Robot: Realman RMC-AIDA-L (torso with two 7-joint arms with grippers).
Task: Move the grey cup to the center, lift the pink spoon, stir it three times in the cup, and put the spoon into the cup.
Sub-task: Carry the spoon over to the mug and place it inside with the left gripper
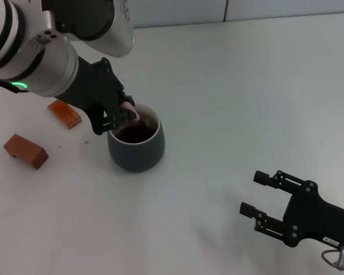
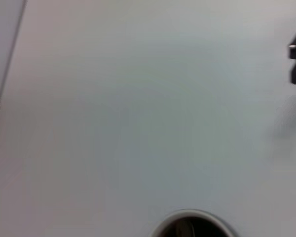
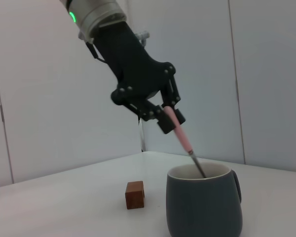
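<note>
1. My left pincer (image 1: 124, 116) hangs just above the near-left rim of the grey cup (image 1: 136, 146), its fingers clamped on the pale handle end of the pink spoon (image 3: 184, 140).
2. The spoon slants down from my grip, and its metal shaft runs over the rim into the cup (the bowl end is hidden inside, so I cannot tell how deep it sits).
3. The cup stands upright on the white table (image 1: 229, 103), holding dark brown liquid, with its small loop handle showing in the right wrist view on the side away from the block seen there.
4. In my own left wrist view only a slice of the cup's rim (image 2: 192, 224) shows at the edge, with bare table beyond it.
5. Two brown wooden blocks lie on my left of the cup: one (image 1: 64, 113) near my left arm, the other (image 1: 26, 151) farther out, both apart from the cup.
6. My right pincer (image 1: 264, 199) is parked low over the table, well apart from the cup, fingers spread and holding nothing.
</note>
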